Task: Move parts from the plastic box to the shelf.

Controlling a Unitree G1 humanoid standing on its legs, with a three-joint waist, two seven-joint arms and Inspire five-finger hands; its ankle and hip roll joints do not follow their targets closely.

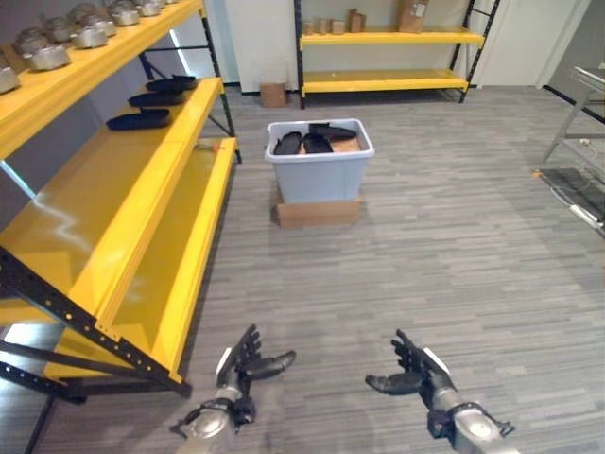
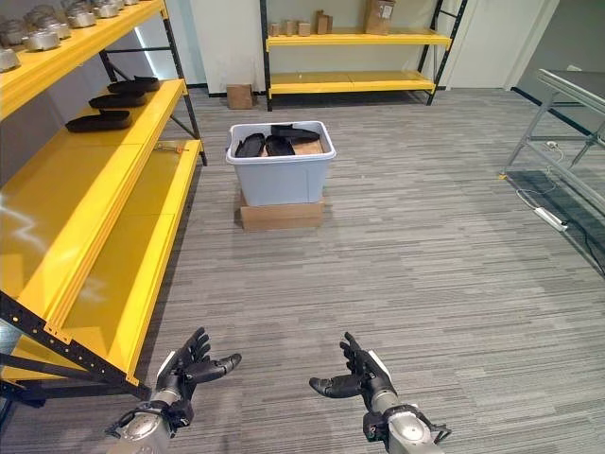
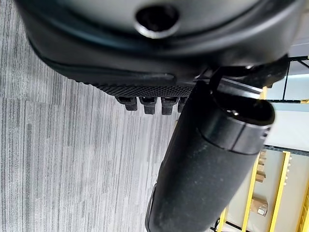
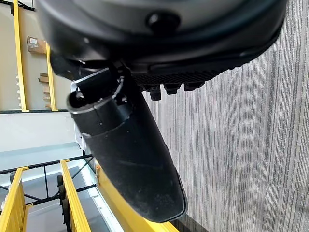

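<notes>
A pale grey plastic box [image 1: 319, 173] stands on the carpet ahead, on a flat cardboard base [image 1: 318, 212]. Inside it lie several flat black parts [image 1: 312, 140]. Three more black parts [image 1: 151, 98] rest on the middle level of the yellow shelf [image 1: 123, 199] along the left. My left hand [image 1: 242, 366] and right hand [image 1: 413, 372] hover high over the floor, well short of the box, palms facing each other. Both are open with relaxed fingers and hold nothing. The left thumb [image 3: 207, 159] and right thumb [image 4: 125, 154] stand out straight in the wrist views.
Metal cylindrical parts [image 1: 66, 38] line the shelf's top level. A second yellow shelf [image 1: 388, 57] with cardboard boxes stands at the far wall. A small carton [image 1: 273, 95] sits on the floor beyond the box. A metal rack [image 1: 579, 151] stands at the right.
</notes>
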